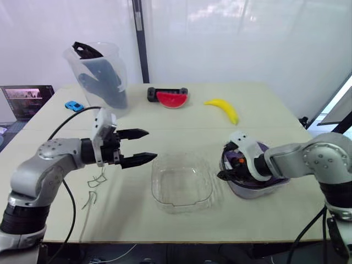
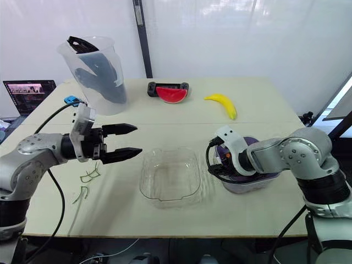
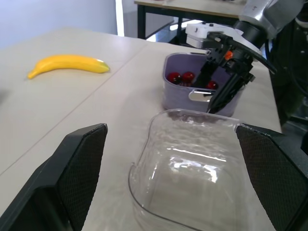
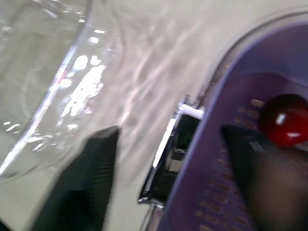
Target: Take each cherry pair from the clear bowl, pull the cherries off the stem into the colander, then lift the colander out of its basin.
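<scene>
Glossy red cherries (image 3: 187, 77) are seen in the purple perforated colander (image 3: 179, 98), straddled by the unclenched right hand (image 3: 206, 97). The left hand (image 1: 151, 145) is spread wide.

clear bowl (image 1: 181, 181) left of colander (image 3: 175, 96), banana (image 1: 223, 109) behind colander

Nothing legible from where I stand; no word, label, brand or number can be read on anything on the table (image 1: 264, 110); the laptop screen (image 1: 27, 99) at the left edge of the frame is lit, but anything written on it is too small to read.
</scene>
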Robot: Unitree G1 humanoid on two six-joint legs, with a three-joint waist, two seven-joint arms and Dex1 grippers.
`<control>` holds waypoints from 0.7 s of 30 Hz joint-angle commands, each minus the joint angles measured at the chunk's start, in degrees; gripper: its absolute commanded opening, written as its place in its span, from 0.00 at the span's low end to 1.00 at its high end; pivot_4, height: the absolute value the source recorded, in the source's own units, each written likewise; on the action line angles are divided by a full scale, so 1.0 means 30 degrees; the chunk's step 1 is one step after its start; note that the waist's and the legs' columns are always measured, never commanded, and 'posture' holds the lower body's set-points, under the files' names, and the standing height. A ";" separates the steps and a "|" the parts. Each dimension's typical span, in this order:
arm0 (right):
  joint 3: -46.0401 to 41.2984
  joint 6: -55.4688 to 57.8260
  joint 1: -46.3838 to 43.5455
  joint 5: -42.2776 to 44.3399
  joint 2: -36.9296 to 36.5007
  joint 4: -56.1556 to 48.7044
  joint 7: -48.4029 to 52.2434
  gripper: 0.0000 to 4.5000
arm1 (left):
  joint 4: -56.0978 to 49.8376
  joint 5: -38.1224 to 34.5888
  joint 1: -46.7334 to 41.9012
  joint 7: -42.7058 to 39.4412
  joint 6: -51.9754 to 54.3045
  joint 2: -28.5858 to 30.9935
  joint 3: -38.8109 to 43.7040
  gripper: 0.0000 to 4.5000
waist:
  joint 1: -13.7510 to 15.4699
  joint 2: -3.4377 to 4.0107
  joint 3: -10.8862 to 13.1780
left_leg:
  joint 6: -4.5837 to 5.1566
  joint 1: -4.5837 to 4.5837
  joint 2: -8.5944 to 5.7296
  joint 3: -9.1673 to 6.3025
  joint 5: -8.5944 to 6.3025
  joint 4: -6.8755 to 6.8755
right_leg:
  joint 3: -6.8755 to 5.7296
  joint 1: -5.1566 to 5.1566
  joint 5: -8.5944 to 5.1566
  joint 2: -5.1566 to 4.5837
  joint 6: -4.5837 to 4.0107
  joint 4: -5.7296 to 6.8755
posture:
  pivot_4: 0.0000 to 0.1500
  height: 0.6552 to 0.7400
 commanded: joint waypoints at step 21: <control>0.1191 -0.0238 -0.0692 0.7075 -0.2131 -0.0017 -0.6224 0.05 | 0.1143 0.1279 -0.0169 -0.0929 -0.2537 0.0068 -0.0367 1.00 | -0.0465 -0.0035 -0.0022 | 0.0007 0.0029 0.0019 -0.0008 -0.0003 -0.0015 | 0.0002 0.0017 0.0002 0.0040 -0.0002 0.0019 | 1.00 1.00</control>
